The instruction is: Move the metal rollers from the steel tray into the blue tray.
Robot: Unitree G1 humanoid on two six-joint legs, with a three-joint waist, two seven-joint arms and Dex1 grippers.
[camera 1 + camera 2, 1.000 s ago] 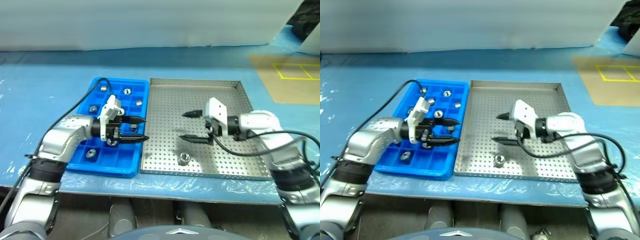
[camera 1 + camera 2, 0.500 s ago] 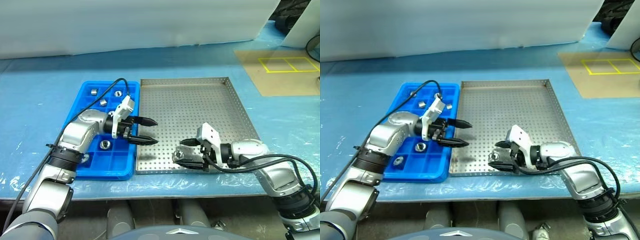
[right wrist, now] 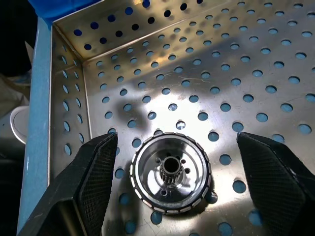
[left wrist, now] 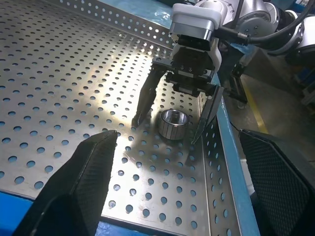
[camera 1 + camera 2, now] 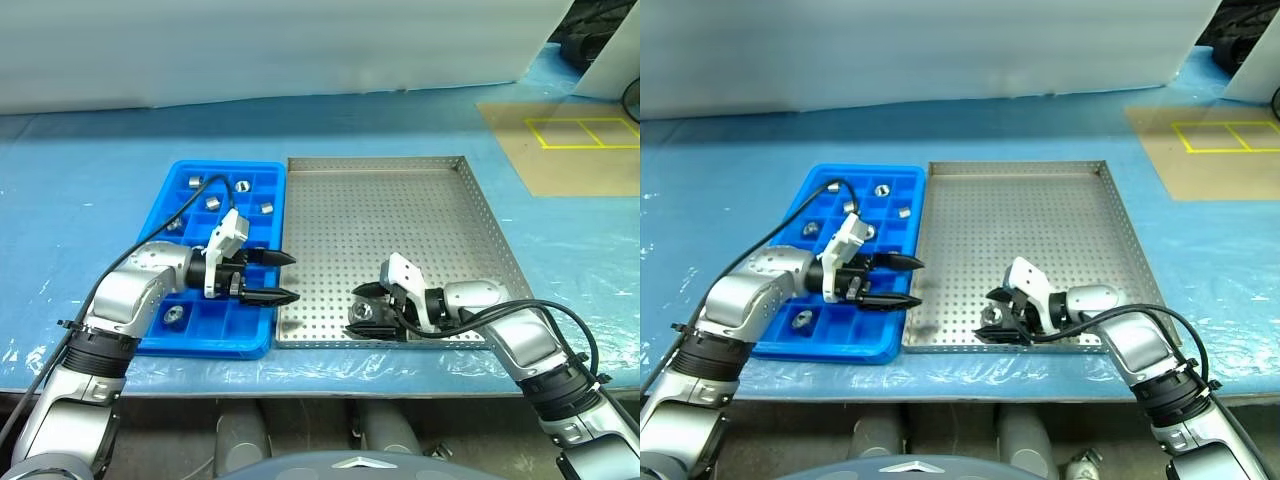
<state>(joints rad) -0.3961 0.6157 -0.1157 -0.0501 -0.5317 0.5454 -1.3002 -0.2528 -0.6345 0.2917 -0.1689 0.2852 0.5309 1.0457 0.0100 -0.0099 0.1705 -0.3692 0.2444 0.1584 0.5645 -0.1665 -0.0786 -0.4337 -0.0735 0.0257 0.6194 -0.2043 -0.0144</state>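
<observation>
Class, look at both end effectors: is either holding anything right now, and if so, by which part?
Nothing is held. The right end effector stands open astride the last roller in the steel tray, fingers clear of its sides. The left end effector is open and empty.

A long table covered in a blue sheet under clear, crinkled plastic film spans the scene. Behind it stands a white panel as a backdrop. At the far right lies a brown cardboard mat marked with yellow tape rectangles. Light is even and bright.
</observation>
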